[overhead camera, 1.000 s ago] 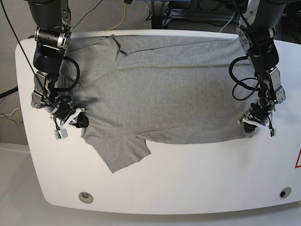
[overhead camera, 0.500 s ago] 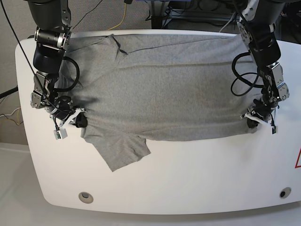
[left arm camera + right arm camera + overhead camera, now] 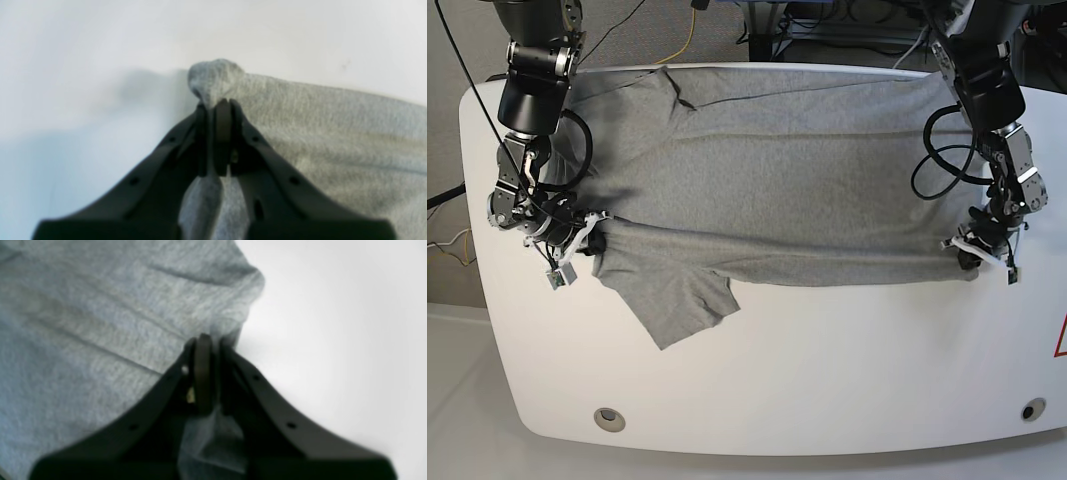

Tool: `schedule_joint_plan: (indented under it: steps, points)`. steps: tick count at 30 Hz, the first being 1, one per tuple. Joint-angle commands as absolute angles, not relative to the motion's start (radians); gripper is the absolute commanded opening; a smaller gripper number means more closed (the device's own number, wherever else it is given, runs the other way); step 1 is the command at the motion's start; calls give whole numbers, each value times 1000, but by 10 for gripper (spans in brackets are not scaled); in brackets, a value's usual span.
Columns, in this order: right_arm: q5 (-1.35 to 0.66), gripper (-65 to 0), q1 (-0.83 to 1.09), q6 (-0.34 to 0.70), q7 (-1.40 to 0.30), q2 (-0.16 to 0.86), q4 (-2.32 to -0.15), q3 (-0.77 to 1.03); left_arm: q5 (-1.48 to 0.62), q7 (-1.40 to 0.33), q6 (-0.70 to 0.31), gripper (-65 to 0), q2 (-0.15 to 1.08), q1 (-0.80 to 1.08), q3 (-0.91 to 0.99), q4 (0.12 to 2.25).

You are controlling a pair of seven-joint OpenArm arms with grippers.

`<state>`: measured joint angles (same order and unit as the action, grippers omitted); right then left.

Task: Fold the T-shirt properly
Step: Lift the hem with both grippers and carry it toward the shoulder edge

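Where the near hem hung slack and bowed half a second ago, the plain heather-grey knit cotton T-shirt [image 3: 777,180] now has that edge drawn into a straighter, tauter line between the two grippers, and the loose sleeve at the near left has slid slightly left. The shirt lies spread across the far half of the glossy white rounded table [image 3: 827,390], its far edge along the table's far rim. The left gripper [image 3: 215,103], at the scene's right, is clenched on a bunched corner of the hem; grey fabric pokes out past its black fingers. The right gripper [image 3: 211,340], at the scene's left, is likewise pinched tight on a fold of the shirt's edge. No print or label shows on the cloth. A red triangular mark sits at the table's right edge, unreadable. Open table lies near the camera.
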<state>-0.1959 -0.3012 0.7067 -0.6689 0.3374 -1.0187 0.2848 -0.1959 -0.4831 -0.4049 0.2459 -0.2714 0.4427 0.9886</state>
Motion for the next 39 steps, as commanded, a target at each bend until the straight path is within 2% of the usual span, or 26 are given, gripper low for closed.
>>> schedule_joint_plan:
  steps: [1, 23, 39]
  points:
    - [-182, -650, -302, 698, -696, 352, -1059, 320, -206, -466, -407, -624, 262, -294, 444, 1010]
    - [-174, -650, -306, 698, -774, 352, -1110, 360, -209, -467, -410, -624, 262, -255, 447, 1046]
    - [-182, -650, -320, 698, -846, 352, -1285, 358, -209, -539, -412, -624, 234, -242, 447, 1165]
